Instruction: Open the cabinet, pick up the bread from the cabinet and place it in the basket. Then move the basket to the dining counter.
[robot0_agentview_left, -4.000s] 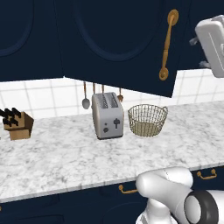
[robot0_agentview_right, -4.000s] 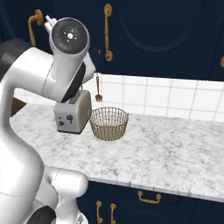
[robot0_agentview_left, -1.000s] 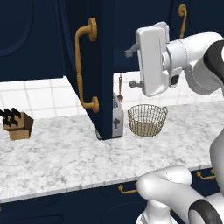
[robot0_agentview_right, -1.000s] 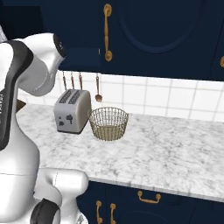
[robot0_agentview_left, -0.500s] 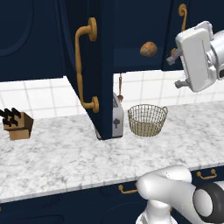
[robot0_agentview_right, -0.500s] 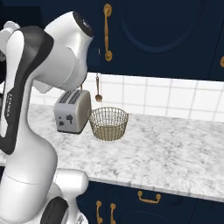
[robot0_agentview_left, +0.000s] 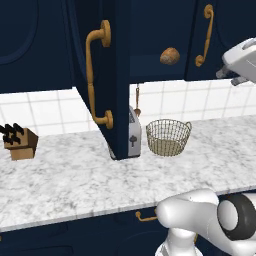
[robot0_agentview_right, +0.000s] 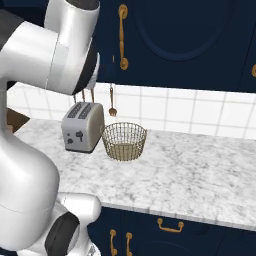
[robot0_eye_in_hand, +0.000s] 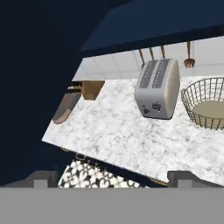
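Toaster (robot0_agentview_left: 134, 134): mostly hidden behind the open cabinet door (robot0_agentview_left: 102, 75) in the left base view, only a narrow strip showing at the door's 3 o'clock edge. Basket (robot0_eye_in_hand: 205, 105): cut off by the hand view's 3 o'clock edge. Fingers (robot0_eye_in_hand: 38, 180): only the tips visible, rising at 6 o'clock.

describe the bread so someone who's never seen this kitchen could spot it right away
Start at the dark navy wall cabinet above the marbled counter; one door stands swung open. On the shelf inside, above the wire basket, sits the bread. It is a small round golden-brown roll, the only thing on that shelf.
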